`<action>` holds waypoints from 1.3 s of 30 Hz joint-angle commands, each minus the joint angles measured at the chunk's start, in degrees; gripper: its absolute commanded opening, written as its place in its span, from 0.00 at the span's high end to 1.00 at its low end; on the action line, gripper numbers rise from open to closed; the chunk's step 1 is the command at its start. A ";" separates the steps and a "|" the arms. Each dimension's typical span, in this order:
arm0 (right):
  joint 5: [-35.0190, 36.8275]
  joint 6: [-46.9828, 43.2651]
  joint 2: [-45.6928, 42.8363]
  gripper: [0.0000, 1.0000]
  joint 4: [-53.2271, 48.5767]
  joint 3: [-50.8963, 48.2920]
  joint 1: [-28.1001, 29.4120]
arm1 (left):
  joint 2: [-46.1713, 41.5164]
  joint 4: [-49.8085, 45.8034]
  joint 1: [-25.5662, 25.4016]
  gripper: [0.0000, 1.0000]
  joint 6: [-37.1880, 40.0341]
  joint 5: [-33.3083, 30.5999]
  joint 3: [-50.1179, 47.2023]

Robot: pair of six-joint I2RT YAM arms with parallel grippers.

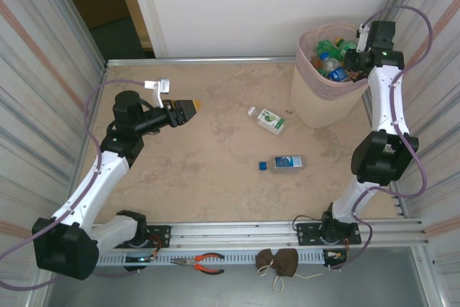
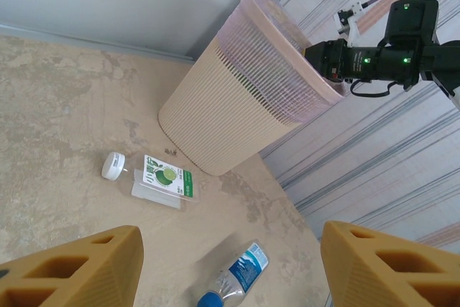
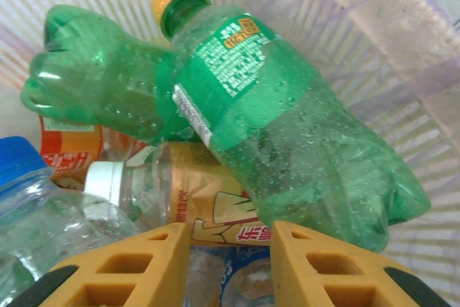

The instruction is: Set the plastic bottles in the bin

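Plastic bottles (image 1: 332,59) mostly fill the pale pink latticed bin (image 1: 313,102) at upper right. A clear white-capped, green-labelled bottle (image 1: 268,120) and a clear blue-capped bottle (image 1: 286,162) lie mid-frame on open table (image 1: 201,177). Right gripper (image 3: 230,249), narrowly parted and empty, hangs over the binned bottles and should rise straight before swinging. Left gripper (image 2: 230,267), spread wide, has an unobstructed approach.

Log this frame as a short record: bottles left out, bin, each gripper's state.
left on table: two, lying down: white-capped bottle, blue-capped bottle
bin: upright, far right, several bottles inside
left gripper: open, empty, above the table
right gripper: open, empty, over the bin above a green bottle
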 commanded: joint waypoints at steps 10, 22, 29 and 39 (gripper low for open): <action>-0.01 0.27 -14.82 0.65 -2.66 -4.38 8.37 | -0.41 1.57 0.33 0.33 -0.28 1.27 -0.17; -4.67 -9.55 -26.53 0.63 -5.54 -17.59 25.75 | -0.76 -0.44 0.68 0.33 1.47 2.16 0.13; -0.11 -15.85 -27.20 0.59 -10.59 -24.49 38.83 | -0.63 -2.32 1.01 0.34 2.74 3.33 1.00; 4.97 -24.89 -20.09 0.55 -15.54 -31.26 53.00 | -0.98 -6.59 1.35 0.33 4.89 2.70 1.90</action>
